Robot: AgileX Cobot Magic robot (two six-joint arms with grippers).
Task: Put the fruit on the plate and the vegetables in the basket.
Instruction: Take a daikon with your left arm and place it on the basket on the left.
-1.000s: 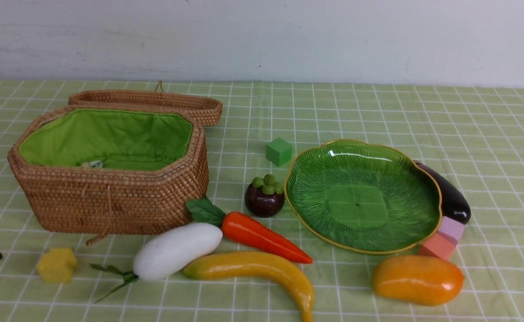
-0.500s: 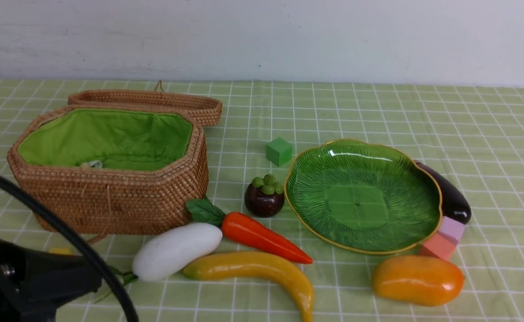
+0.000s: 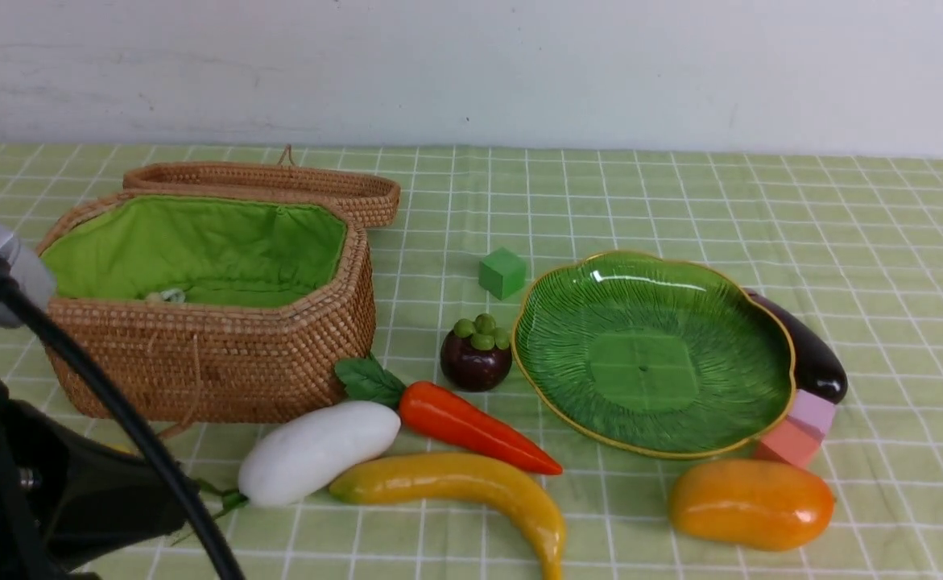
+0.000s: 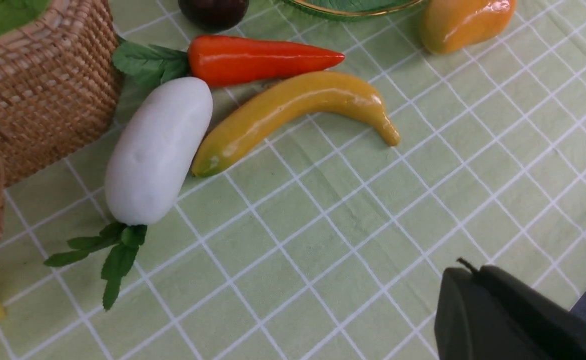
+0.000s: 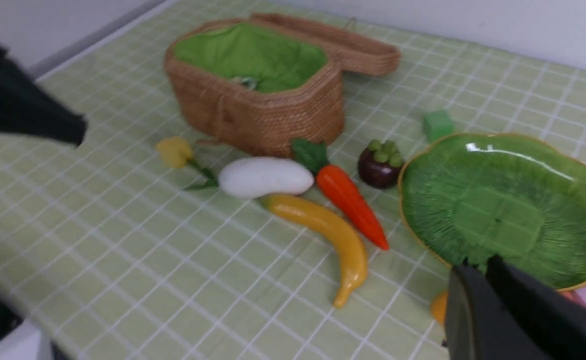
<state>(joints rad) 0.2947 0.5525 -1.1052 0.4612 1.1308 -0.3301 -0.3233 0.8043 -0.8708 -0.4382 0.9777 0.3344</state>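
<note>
The open basket (image 3: 197,362) stands at the left and the green plate (image 3: 543,379) at the right; neither holds any produce. Between them lie the mangosteen (image 3: 476,358), the carrot (image 3: 471,425), the white radish (image 3: 314,453) and the banana (image 3: 471,483). The mango (image 3: 749,503) rests in front of the plate, and the eggplant (image 3: 809,354) behind its right rim. My left gripper (image 4: 465,270) is shut and holds nothing, hovering over bare cloth short of the radish (image 4: 157,150). My right gripper (image 5: 478,262) hangs shut and holding nothing high up short of the plate, covering most of the mango in its own wrist view.
A green block (image 3: 502,272) sits behind the mangosteen. Pink blocks (image 3: 801,431) lie between plate, eggplant and mango. A yellow block (image 5: 173,151) sits by the radish leaves, hidden in the front view by my left arm (image 3: 60,499). The basket lid (image 3: 278,181) lies folded back.
My left arm has come up into the front view at the lower left and now covers the yellow block. None of the produce has moved.
</note>
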